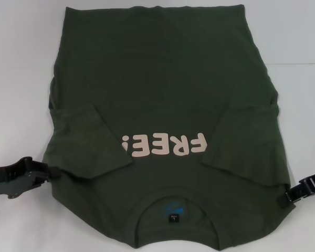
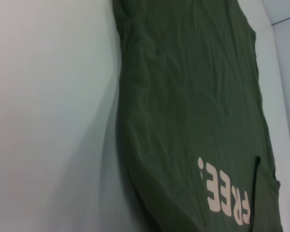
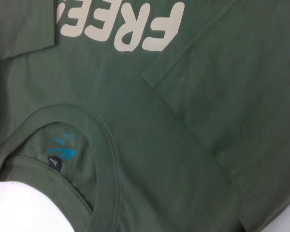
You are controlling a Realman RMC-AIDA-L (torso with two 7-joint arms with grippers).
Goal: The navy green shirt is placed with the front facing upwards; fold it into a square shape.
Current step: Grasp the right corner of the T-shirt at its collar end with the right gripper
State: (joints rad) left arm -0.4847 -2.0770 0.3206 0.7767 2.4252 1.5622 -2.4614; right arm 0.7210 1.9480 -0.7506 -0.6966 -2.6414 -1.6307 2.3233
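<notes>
A white desk (image 1: 21,79) is being covered almost edge to edge by the navy green shirt (image 1: 163,79), sleeves folded inward. The left gripper (image 1: 44,173) and right gripper (image 1: 290,197) are being held at its shoulders; the left one's fingers are clenched, but whether the right one's are cannot be told. Both shoulders are best lifted evenly toward the far hem.

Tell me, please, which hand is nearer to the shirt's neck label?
Right, though only slightly. The right hand sits at the shirt's right shoulder edge; the left hand sits at the opposite edge, a little farther from the neck label.
</notes>
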